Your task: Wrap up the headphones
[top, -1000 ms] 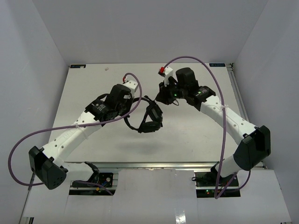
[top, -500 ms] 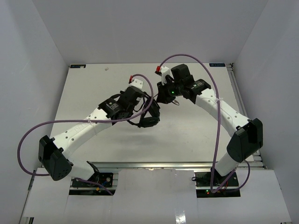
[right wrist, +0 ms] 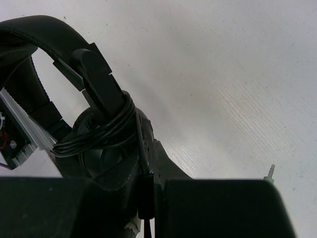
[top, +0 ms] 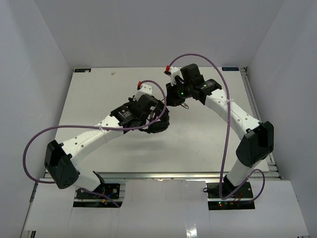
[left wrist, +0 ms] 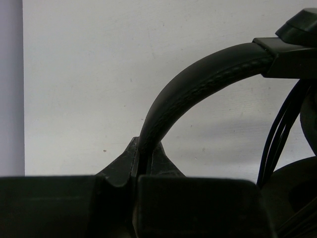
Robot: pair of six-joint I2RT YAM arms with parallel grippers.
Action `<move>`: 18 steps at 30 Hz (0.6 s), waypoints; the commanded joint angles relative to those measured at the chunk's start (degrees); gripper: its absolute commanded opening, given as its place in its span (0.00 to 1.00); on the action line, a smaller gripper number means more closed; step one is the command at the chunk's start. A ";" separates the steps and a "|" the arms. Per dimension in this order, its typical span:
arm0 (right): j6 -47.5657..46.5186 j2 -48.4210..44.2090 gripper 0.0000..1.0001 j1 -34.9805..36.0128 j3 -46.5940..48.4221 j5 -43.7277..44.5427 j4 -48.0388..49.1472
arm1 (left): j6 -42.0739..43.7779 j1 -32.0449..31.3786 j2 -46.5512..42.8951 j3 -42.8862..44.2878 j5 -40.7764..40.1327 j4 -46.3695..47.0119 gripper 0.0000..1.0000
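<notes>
Headphones (top: 157,120) sat over the middle of the table (top: 94,94) between the two arms, with the cable (right wrist: 96,136) already looped several turns around the earcup yoke. Its free run led down into the right gripper (right wrist: 147,184), whose jaws stood narrow and appeared pinched on it. The left gripper (left wrist: 142,166) was clamped on the headband (left wrist: 198,82), jaws nearly together around the padded arch. Judged mid-wrap: the next turn wants the left arm steady as anchor and the right laying the line under light tension beside the existing loops, minding the small plug tip (right wrist: 270,171) showing past its finger.
</notes>
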 commanded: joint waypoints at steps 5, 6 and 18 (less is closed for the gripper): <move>3.71 -1.53 0.10 -0.20 5.16 -6.63 2.68 | -9.37 0.64 4.41 0.53 -12.44 -12.21 0.00; 3.53 -1.29 0.12 -0.19 5.90 -6.80 2.33 | -9.50 0.64 4.36 0.62 -12.59 -12.28 0.00; 4.50 -0.18 0.12 -0.22 6.84 -5.76 5.15 | -7.22 0.55 2.66 -0.21 -10.03 -7.53 0.00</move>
